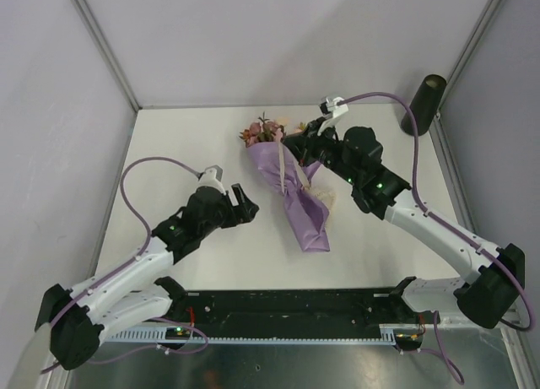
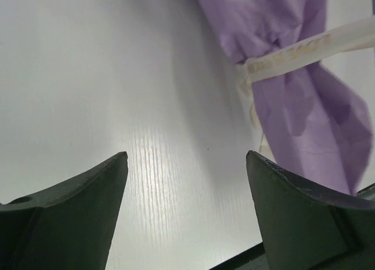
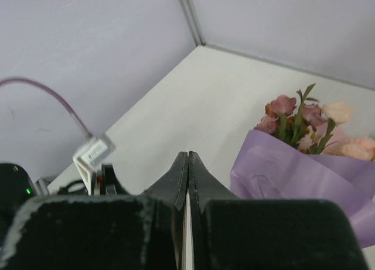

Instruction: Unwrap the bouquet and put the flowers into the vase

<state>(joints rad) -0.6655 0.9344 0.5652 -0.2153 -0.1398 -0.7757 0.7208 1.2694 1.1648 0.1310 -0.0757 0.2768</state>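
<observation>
Top view: the bouquet [image 1: 291, 186] lies flat mid-table [image 1: 186, 144], a crinkled lilac paper cone with its flowers [image 1: 263, 132] pointing away. The matte black cylindrical vase [image 1: 426, 102] stands in the far right corner. The left gripper [image 1: 246, 205] is just left of the cone, and the right gripper [image 1: 294, 143] is by the flowers.

Left wrist: the jaws are spread wide and empty over smooth white board, and a cream ribbon [image 2: 304, 47] cinches the paper.

Right wrist: the jaws are pressed together. A pale sliver shows between them; I cannot tell whether it is ribbon.

No legible text, number, brand or sign in any of the 3 views. The small white label [image 3: 94, 153] on the purple cable's connector, seen from the right wrist, carries dark print too fine to read. The cream ribbon [image 2: 304, 47] shows faint mottled marks in the left wrist view, with 0 letters resolvable.
</observation>
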